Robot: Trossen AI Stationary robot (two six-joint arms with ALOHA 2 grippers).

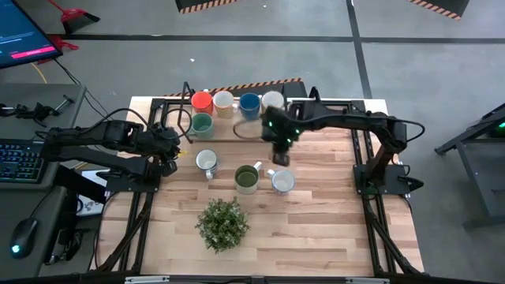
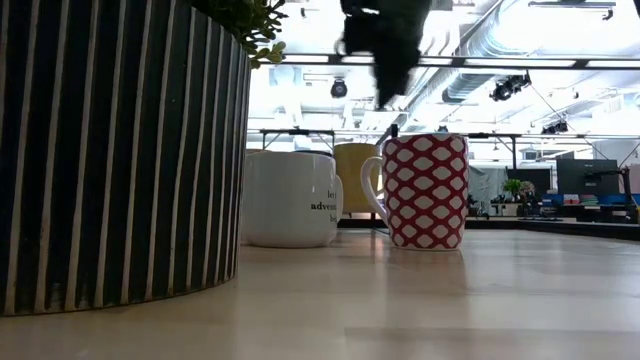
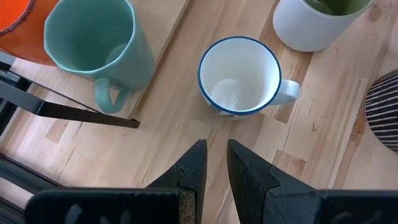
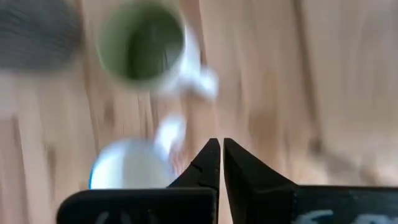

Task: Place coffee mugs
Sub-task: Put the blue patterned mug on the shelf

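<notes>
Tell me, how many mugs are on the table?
8: orange, cream, blue and white along the far edge, teal below, three mid-table. The arm may hide more.

Orange mug, blue mug, teal mug, red-and-white lattice mug, black-and-white striped pot.

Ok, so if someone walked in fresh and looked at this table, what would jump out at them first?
Probably the row of coloured mugs along the far edge: the orange mug, the blue mug and the teal mug just in front. Next, the bushy potted plant near the front edge. The right gripper hangs over the middle, jaws shut, beside the olive-green mug.
</notes>
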